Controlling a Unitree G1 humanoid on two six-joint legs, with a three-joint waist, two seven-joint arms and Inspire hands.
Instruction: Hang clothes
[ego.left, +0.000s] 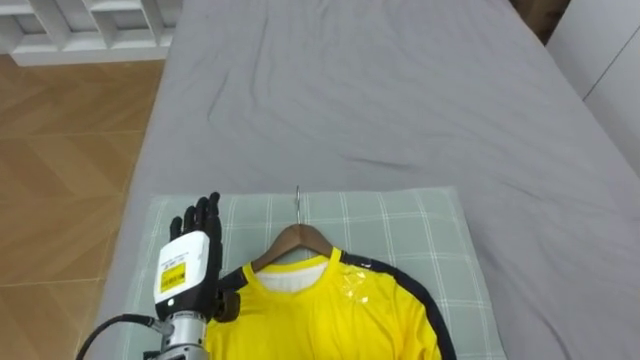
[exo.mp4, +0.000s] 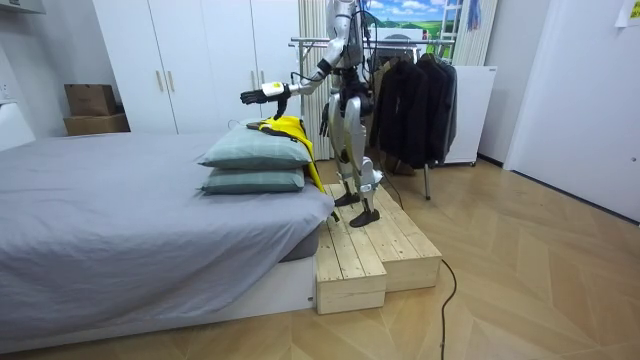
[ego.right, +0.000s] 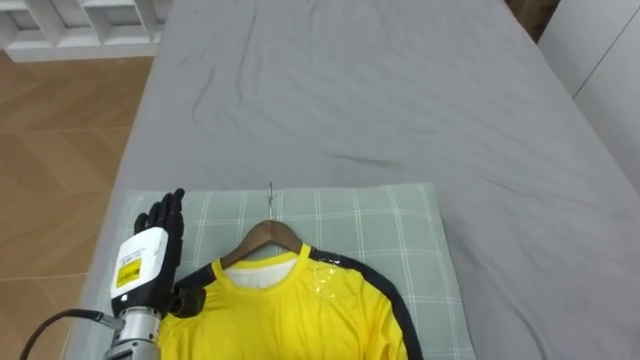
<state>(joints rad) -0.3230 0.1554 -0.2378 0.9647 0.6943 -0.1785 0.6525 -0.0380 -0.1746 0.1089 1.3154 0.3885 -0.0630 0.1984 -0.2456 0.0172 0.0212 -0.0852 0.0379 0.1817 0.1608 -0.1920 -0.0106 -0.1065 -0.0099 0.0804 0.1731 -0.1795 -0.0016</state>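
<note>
**Robot at the head of a bed.** It stands on a wooden platform (exo.mp4: 365, 255) by the bed (ego.left: 400, 100), its left arm reached out over the pillow (ego.left: 400, 225). A yellow shirt (ego.left: 330, 310) lies flat on the pillow's near half, already threaded on a hanger (ego.left: 298, 240). The collar sits near the pillow's middle, and the hook (ego.left: 298, 205) points toward its far edge, clear of the cloth. This layout probably serves the grasp. The pillow, the upper of two stacked, lifts the shirt off the sheet, and the exposed hanger neck gives the fingers a rigid part to close on. The left hand (ego.left: 190, 265) is over the pillow's left side, just beside the shirt's shoulder. Its back faces up, with fingers straight and slightly spread, holding nothing; whether the thumb touches the cloth cannot be told. Materials: the shirt is a smooth, slightly glossy knit with a white inner collar and a black band along one sleeve seam. It looks limp and would likely slide on the hanger if tilted. The hanger is curved, varnished wood with a thin wire hook. The pillow is soft, pale green with a white check. The bed's grey sheet is matte and faintly creased. A rack (exo.mp4: 312, 42) with dark clothes (exo.mp4: 410, 95) stands behind the robot, well apart from the pillow, and is the likely destination.
</note>
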